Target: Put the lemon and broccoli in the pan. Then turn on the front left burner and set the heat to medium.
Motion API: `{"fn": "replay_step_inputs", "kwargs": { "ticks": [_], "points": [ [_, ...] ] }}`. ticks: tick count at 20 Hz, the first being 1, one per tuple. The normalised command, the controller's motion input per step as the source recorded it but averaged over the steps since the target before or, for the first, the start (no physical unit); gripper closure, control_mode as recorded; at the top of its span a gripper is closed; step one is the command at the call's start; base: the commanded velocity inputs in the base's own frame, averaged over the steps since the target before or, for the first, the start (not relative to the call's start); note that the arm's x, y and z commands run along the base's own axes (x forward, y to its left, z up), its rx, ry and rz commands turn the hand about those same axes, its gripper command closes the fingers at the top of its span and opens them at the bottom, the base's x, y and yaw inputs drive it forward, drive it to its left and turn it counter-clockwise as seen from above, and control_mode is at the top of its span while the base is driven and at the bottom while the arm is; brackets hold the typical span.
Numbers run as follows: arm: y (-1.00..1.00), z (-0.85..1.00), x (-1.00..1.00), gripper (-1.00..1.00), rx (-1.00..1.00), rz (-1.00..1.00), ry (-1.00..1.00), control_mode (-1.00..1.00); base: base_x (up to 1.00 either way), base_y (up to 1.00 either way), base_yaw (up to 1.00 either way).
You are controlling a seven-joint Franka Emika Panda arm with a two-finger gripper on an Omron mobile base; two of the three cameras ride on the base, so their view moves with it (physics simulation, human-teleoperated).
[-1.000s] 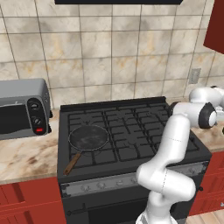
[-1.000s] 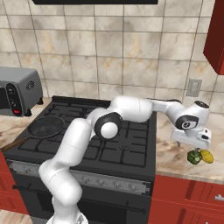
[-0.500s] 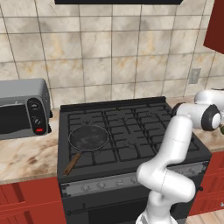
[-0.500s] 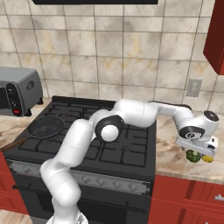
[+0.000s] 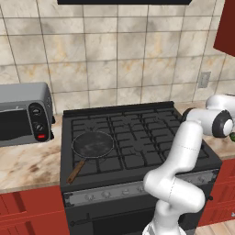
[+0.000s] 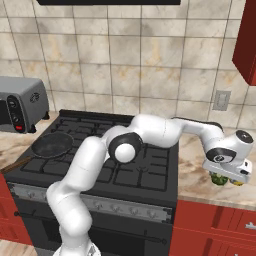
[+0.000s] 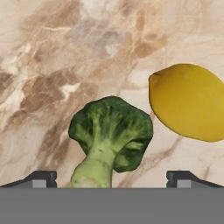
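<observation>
The broccoli (image 7: 109,135) lies on the marble counter with its stem pointing toward my open gripper (image 7: 112,179), between the two fingertips (image 7: 41,178). The lemon (image 7: 190,103) rests close beside it, apart from the fingers. From the right base view my gripper (image 6: 226,175) hangs low over the broccoli (image 6: 217,178) and the lemon (image 6: 238,182), on the counter right of the stove. The pan (image 5: 92,144) sits on the front left burner (image 5: 114,159), which it mostly covers; its wooden handle points to the stove's front left.
A grey toaster oven (image 5: 23,114) stands on the counter left of the stove. The black stove (image 6: 150,165) lies between the pan and the food, with knobs (image 5: 114,190) along its front panel. A wall outlet (image 6: 221,100) is behind the right counter.
The hand has swung right and come down over the broccoli and lemon. The jaws have stayed open. The pan has not moved, but the broccoli has shifted slightly.
</observation>
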Motion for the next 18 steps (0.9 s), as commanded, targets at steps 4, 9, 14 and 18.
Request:
{"fn": "replay_step_inputs", "kwargs": {
  "ticks": [4,9,14,18],
  "points": [
    [0.00,0.00,0.06,-1.00,-0.01,0.00,0.00,-1.00,0.00,0.00,0.00],
    [0.00,-0.01,0.07,-1.00,0.00,0.00,0.00,-1.00,0.00,0.00,0.00],
    [0.00,-0.23,0.11,-1.00,0.00,0.00,-0.02,-1.00,0.00,0.00,0.00],
    [0.00,-0.29,0.09,-1.00,0.00,0.00,-0.02,-1.00,0.00,0.00,0.00]
  ]
}}
